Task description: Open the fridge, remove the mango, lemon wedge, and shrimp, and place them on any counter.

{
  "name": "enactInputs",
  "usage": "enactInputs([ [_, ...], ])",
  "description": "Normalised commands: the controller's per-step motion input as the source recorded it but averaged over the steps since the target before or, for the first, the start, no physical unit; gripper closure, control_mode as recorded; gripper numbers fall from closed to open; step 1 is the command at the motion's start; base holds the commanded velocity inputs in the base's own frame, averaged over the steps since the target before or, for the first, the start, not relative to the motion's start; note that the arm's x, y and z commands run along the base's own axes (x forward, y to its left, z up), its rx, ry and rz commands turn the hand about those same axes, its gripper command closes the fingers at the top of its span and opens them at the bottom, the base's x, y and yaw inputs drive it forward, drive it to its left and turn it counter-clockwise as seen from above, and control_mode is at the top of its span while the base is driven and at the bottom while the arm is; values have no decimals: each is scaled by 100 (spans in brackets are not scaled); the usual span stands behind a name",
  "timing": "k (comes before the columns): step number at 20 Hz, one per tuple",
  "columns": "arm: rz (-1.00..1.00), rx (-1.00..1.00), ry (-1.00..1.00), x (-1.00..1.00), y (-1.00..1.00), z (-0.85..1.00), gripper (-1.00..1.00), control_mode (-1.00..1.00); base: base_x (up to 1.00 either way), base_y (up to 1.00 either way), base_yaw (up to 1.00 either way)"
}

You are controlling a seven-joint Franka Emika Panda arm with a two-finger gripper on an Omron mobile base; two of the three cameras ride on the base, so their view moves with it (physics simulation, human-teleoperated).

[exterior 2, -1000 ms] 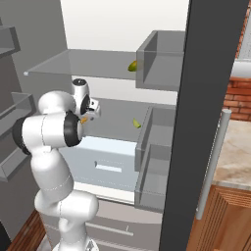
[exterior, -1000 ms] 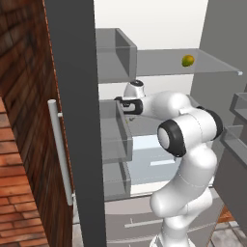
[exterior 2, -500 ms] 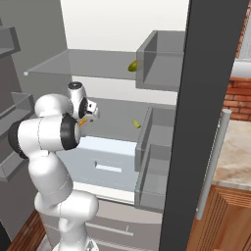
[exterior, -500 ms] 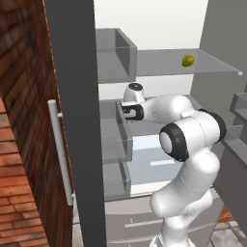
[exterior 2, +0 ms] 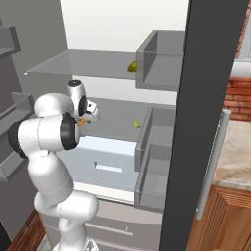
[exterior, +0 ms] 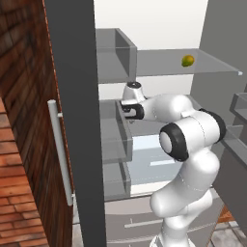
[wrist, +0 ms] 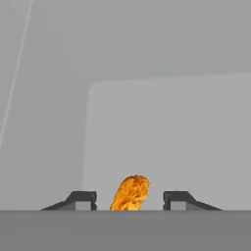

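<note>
Gripper (wrist: 130,198) deep inside the open fridge (exterior: 159,48), jaws apart on both sides of the shrimp (wrist: 130,192), not touching it yet. Mango (exterior: 188,60) on the upper shelf, lemon wedge (exterior 2: 136,123) on the middle shelf. Risk: small curled shape slipping out if squeezed off-centre.

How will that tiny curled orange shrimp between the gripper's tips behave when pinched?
The tiny curled orange shrimp looks small and lumpy, so probably light. Its rounded, uneven shape may twist or slip between the gripper tips, which stand apart on either side.
</note>
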Motion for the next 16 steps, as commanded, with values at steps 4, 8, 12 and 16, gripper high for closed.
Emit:
enactInputs([
  [4, -5, 0, 12, 0, 0, -46, 100, -100, 0, 0, 0],
  [8, -5, 0, 12, -20, 4, -93, 100, -100, 0, 0, 0],
  [12, -7, 0, 6, -39, 11, -100, 100, -100, 0, 0, 0],
  [16, -9, 0, 0, -59, 2, -94, 100, -100, 0, 0, 0],
])
